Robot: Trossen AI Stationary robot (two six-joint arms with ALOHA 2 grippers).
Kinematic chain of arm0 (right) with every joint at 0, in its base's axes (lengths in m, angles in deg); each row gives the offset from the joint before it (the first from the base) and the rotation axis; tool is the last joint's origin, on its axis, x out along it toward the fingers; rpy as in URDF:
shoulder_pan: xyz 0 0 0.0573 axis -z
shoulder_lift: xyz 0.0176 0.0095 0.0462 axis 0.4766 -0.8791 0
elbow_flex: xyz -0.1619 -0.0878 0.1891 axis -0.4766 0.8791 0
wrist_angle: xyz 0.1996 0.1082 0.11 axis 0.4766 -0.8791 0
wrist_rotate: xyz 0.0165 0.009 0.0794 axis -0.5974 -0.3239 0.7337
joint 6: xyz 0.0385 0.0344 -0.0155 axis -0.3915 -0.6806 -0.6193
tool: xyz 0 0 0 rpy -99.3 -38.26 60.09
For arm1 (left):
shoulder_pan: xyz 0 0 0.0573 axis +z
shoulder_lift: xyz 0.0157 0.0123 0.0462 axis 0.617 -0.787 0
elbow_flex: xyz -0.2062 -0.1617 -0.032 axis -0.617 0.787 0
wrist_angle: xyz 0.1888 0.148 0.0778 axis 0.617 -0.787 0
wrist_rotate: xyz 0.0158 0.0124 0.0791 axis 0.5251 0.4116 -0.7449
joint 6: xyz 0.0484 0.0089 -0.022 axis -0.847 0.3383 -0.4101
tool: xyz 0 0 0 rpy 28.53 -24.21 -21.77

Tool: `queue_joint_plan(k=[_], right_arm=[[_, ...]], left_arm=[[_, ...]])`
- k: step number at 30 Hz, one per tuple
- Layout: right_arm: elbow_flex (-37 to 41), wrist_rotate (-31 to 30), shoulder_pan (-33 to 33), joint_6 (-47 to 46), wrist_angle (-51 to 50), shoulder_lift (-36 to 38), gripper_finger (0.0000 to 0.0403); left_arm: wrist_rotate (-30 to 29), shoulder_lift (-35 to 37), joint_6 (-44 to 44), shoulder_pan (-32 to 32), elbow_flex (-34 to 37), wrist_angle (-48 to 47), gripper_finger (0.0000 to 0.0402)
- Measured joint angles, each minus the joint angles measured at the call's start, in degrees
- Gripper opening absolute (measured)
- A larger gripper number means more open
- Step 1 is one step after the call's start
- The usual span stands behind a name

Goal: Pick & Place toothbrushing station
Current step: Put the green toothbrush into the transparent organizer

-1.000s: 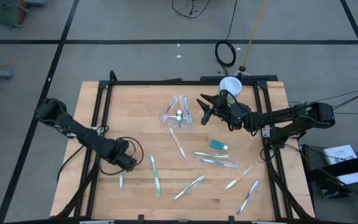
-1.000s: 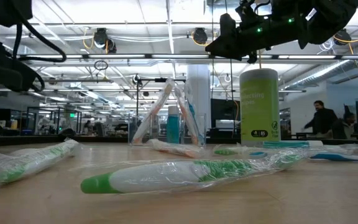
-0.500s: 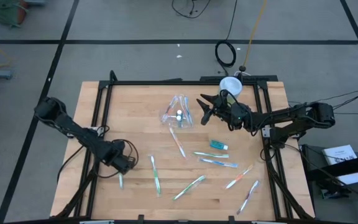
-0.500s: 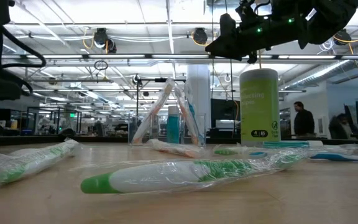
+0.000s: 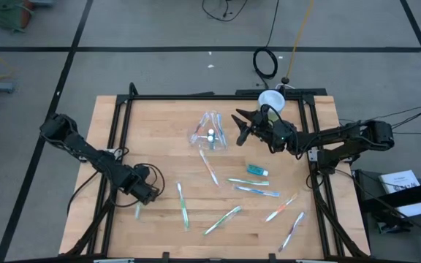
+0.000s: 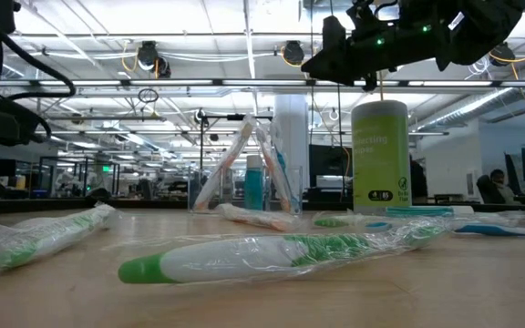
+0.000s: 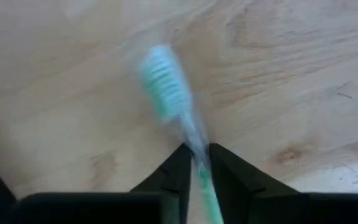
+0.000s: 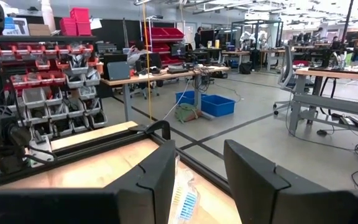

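My left gripper (image 5: 144,196) is near the table's near left and is shut on a plastic-wrapped green toothbrush (image 5: 138,211), whose bristle head (image 7: 161,87) points away from the fingers. My right gripper (image 5: 240,128) is open and empty. It hangs above the table, just right of the clear container (image 5: 209,132), which holds a few toothbrushes and also shows in the right wrist view (image 8: 184,200). Several wrapped toothbrushes (image 5: 222,219) and a teal tube (image 5: 256,169) lie flat on the wood. My left gripper pinches the toothbrush's thin handle (image 7: 196,157) just behind the head, between its two fingertips (image 7: 178,163). The fingers point down across the brush, whose head sticks out past them over the wood. I cannot tell whether it touches the table.
A green-labelled canister (image 6: 380,155) with a white top (image 5: 271,100) stands at the far right edge. A black frame (image 5: 196,97) runs around the table. People show in the room beyond. Bare wood lies at the table's far left.
My left gripper has moved down a little with the green toothbrush. My right gripper has stayed still and open.
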Motion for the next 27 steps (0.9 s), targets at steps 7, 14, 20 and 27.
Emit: queue_joint_plan(k=[7, 14, 20, 27], right_arm=[[0.0, 0.0, 0.0, 1.1, 0.3, 0.0, 0.0132], [0.0, 0.1, 0.0, -0.2, -0.5, 0.0, 0.0132], [0.0, 0.1, 0.0, -0.2, -0.5, 0.0, 0.0132], [0.0, 0.2, -1.0, -0.7, -4.2, 0.0, 0.0132]], left_arm=[[-8.3, -0.2, -4.9, 1.6, -1.2, 3.5, 0.0015], [-26.2, 3.7, -17.9, 2.9, -9.2, 2.6, 0.0007], [-47.1, 8.5, -34.4, 9.2, -12.5, 11.7, 0.0020], [-42.0, 9.1, -79.1, 19.3, -12.6, 43.9, 0.0005]])
